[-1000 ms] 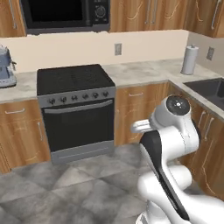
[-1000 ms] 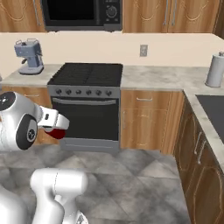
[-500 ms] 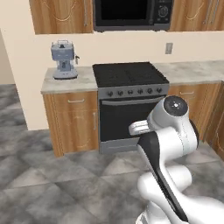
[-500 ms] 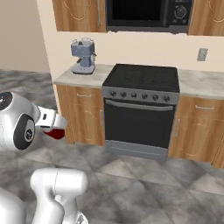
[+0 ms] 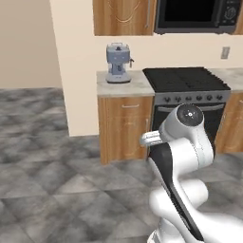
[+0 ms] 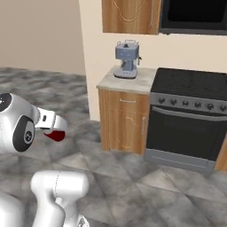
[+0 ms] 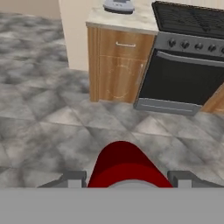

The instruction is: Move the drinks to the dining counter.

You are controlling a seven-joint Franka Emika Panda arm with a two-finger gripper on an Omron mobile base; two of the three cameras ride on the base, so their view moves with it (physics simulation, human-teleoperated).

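The small red can is held between the fingers of the gripper, closed on its sides above the grey floor. Its lower end is cut off (the fingertips are barely seen). In the right base view the can is half hidden under the hand.

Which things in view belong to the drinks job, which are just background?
Job:
- red can, held between the fingers of the gripper over the floor

Background:
- blue-grey coffee machine on the end counter
- black stove
- microwave above the stove
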